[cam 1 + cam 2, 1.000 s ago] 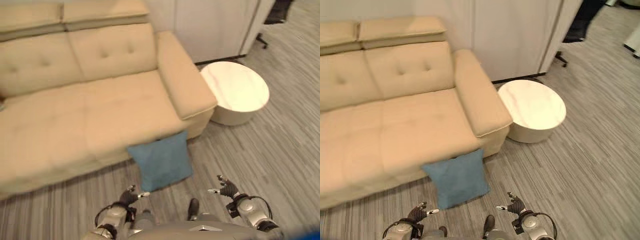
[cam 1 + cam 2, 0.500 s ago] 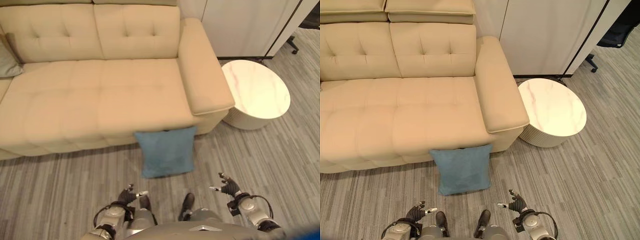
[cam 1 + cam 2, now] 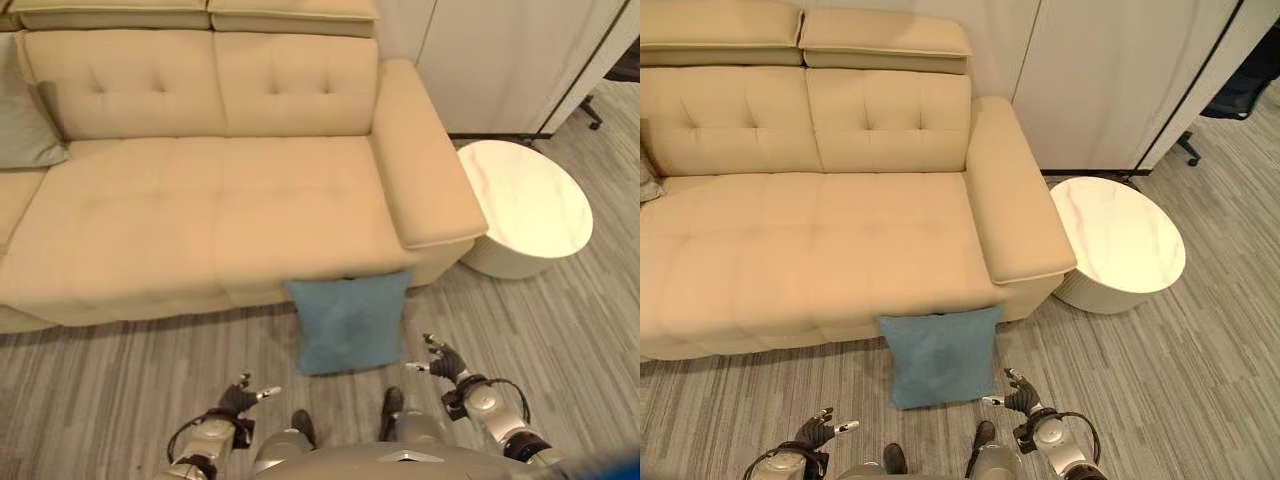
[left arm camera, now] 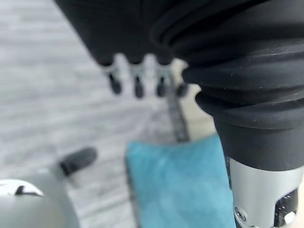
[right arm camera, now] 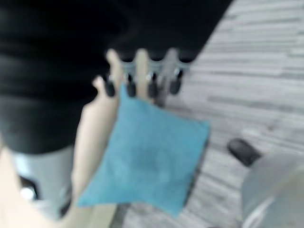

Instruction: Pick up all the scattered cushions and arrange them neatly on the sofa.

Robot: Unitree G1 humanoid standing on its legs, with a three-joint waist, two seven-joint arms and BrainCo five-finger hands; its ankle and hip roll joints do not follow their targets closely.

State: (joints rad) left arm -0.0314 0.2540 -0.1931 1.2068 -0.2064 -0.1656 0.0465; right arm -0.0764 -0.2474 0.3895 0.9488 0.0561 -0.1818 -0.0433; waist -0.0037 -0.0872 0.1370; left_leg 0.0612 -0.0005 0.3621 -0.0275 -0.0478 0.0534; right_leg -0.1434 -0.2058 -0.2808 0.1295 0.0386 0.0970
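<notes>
Square blue fabric cushion (image 3: 350,322) leans on the floor against the front of the beige tufted sofa (image 3: 220,215), not yet collected. Left hand (image 3: 241,394) and right hand (image 3: 441,360) hover before it, fingers spread, empty, apparently poised for grasping.

Nothing to read here.
I can make out no text, label, number or sign on anything in front of me, in my head views or past my wrists.

Left hand (image 4: 137,84) with straight, empty fingers above grey floor (image 4: 57,95), blue cushion (image 4: 178,185) beyond
</notes>
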